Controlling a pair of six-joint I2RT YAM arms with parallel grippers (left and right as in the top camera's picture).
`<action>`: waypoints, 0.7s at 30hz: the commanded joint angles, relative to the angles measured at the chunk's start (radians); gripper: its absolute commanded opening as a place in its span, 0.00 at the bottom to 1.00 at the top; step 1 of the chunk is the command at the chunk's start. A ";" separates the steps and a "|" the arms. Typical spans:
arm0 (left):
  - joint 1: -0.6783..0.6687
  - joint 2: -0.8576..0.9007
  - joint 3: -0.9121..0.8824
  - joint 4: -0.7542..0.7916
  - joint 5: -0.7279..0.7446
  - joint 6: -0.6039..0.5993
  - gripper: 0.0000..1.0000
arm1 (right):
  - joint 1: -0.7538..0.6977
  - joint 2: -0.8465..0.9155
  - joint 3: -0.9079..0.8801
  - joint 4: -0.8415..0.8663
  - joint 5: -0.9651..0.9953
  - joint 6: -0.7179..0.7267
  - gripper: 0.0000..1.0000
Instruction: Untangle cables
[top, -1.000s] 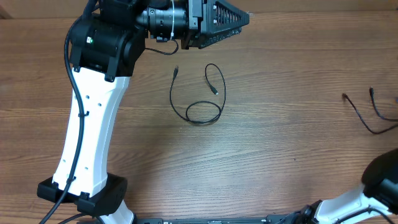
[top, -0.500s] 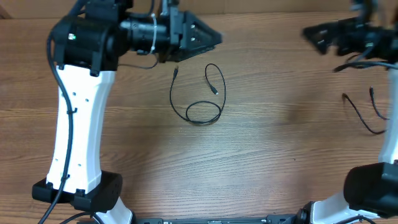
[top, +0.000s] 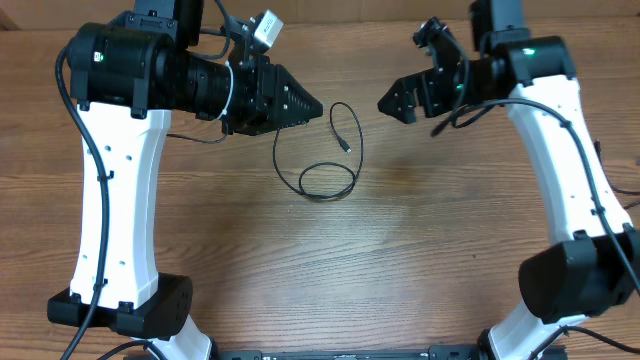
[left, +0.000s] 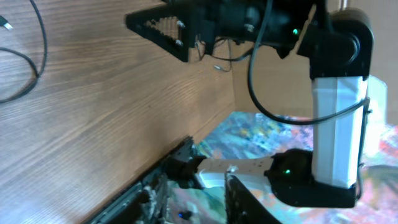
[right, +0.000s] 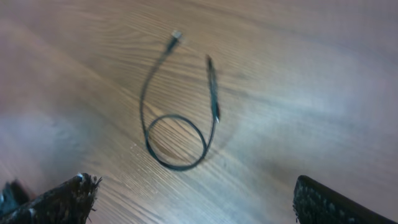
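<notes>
One thin black cable (top: 325, 197) lies on the wooden table in an open curl with a single loop, its two plug ends apart. My left gripper (top: 315, 103) hovers at the cable's upper left, pointing right, its fingers a narrow gap apart with nothing between them (left: 208, 199). My right gripper (top: 390, 100) faces it from the upper right, wide open and empty. The right wrist view looks down on the cable (right: 177, 167), which lies well ahead of the two spread fingers (right: 62, 199). The left wrist view catches part of the cable (left: 45, 46) at its top left.
The two white arms stand at the table's left (top: 115, 200) and right (top: 575, 170) sides. The left wrist view shows the right arm (left: 336, 93) reaching in over the table. Bare wood stretches below the cable.
My left gripper has swung left and nearer to the cable's upper left end. The right arm has come in from the right and now faces the cable.
</notes>
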 joint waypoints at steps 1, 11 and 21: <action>-0.003 0.003 0.011 -0.005 -0.024 0.060 0.29 | 0.019 0.007 -0.038 -0.012 0.125 0.284 1.00; -0.002 0.003 0.011 -0.005 -0.055 0.040 0.19 | 0.180 0.007 -0.271 0.044 0.282 0.679 1.00; -0.002 0.003 0.011 -0.005 -0.069 0.026 0.18 | 0.394 0.007 -0.512 0.344 0.404 1.182 1.00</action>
